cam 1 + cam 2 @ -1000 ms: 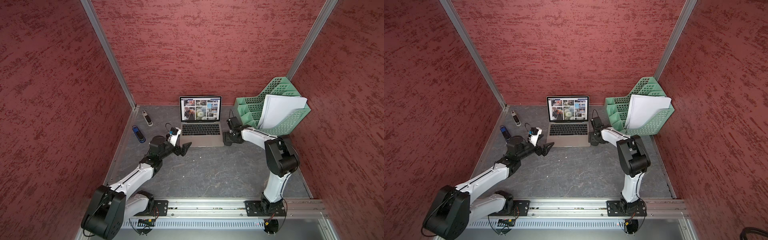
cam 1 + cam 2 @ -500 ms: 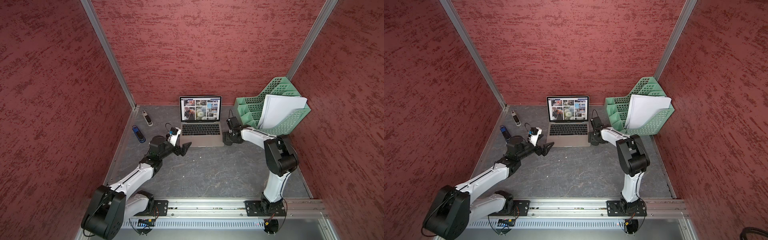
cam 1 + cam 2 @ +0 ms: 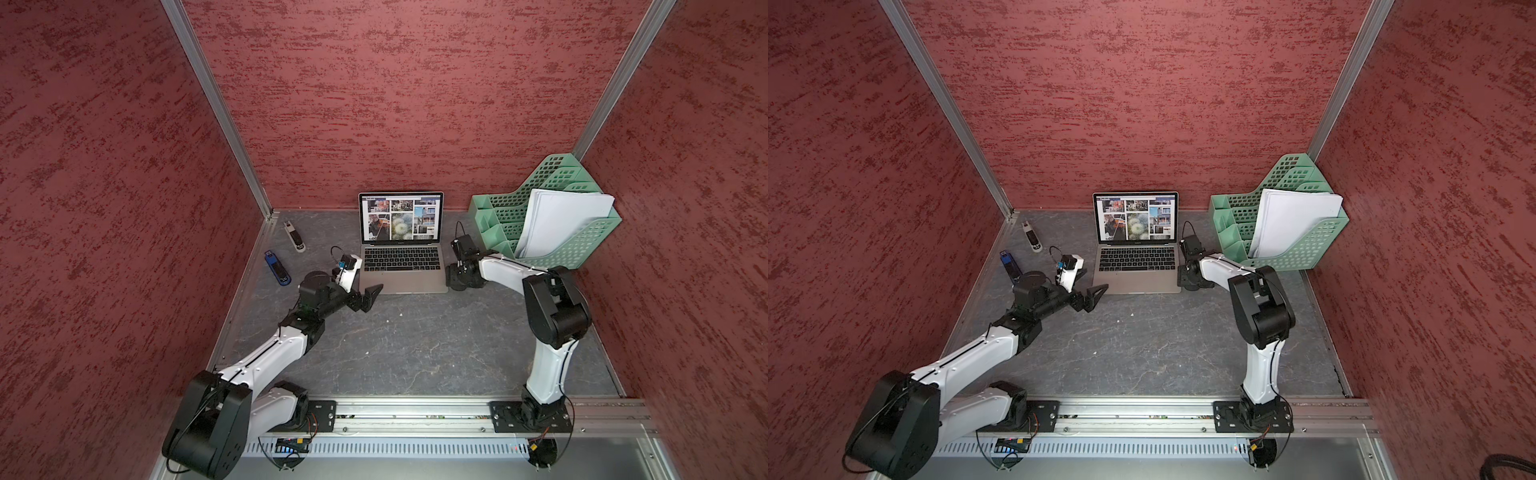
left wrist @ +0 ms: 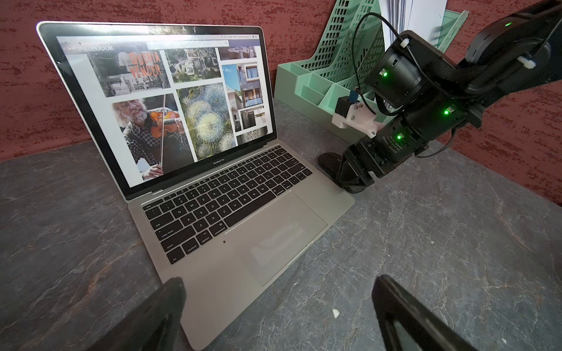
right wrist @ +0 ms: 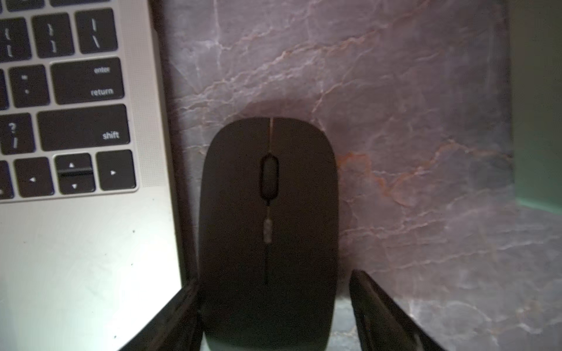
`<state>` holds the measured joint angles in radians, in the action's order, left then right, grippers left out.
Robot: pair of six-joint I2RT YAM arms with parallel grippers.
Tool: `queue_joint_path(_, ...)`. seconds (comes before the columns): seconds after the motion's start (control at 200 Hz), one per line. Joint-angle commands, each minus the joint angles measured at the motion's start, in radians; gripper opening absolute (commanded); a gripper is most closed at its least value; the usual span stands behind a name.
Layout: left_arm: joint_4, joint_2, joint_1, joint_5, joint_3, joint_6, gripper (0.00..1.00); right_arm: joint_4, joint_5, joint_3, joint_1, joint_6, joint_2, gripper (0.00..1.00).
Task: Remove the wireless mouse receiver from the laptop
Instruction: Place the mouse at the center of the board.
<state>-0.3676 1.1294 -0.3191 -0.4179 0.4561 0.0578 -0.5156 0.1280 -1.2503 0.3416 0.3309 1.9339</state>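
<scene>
I see one laptop, long axis left-right, screen facing near; left end effector wide, right end effector loosely straddling one mouse.

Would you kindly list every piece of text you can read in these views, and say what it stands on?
"MacBook Pro": laptop, below the screen.
"enter", "return", "shift": its keys, right wrist view.
"caps lock", "control", "option", "command": keys, left wrist view.
Screen posters and the right arm lettering: too blurred to read.
</scene>
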Motion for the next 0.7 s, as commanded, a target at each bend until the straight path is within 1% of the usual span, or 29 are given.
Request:
queue_joint_path(0.0, -0.016, 0.0, 0.008, -0.004, -0.007, 0.01, 1.0, -0.02, 0.055, -0.021, 0.004, -0.045, -0.004, 0.76)
queue_joint_path(0.165, -0.013, 0.001, 0.008, -0.004, -0.007, 0.01, 1.0, -0.021, 0.071, -0.011, 0.003, -0.089, -0.007, 0.73)
queue_joint_path(0.326, -0.012, 0.0, 0.007, -0.005, -0.007, 0.01, 1.0, -0.012, 0.05, -0.005, 0.001, -0.089, -0.004, 0.72)
queue_joint_path(0.431, -0.013, -0.001, 0.008, -0.004, -0.007, 0.013, 1.0, 0.001, 0.026, -0.004, 0.002, -0.095, -0.001, 0.74)
queue_joint_path(0.516, -0.013, -0.003, 0.008, -0.006, -0.008, 0.013, 1.0, 0.013, -0.002, 0.0, 0.001, -0.098, -0.009, 0.77)
queue_joint_path(0.651, -0.023, -0.022, 0.008, -0.011, -0.014, 0.016, 1.0, 0.031, -0.01, 0.005, 0.003, -0.09, -0.059, 0.87)
queue_joint_path(0.656, -0.024, -0.023, 0.009, -0.01, -0.014, 0.016, 1.0, 0.031, -0.01, 0.005, 0.003, -0.09, -0.062, 0.88)
queue_joint_path(0.661, -0.024, -0.025, 0.009, -0.01, -0.014, 0.017, 1.0, 0.03, -0.01, 0.005, 0.003, -0.09, -0.065, 0.93)
queue_joint_path(0.671, -0.025, -0.029, 0.008, -0.011, -0.015, 0.019, 1.0, 0.03, -0.01, 0.004, 0.003, -0.089, -0.069, 0.97)
queue_joint_path(0.696, -0.025, -0.039, 0.009, -0.013, -0.016, 0.02, 1.0, 0.027, -0.009, 0.0, 0.003, -0.09, -0.083, 0.98)
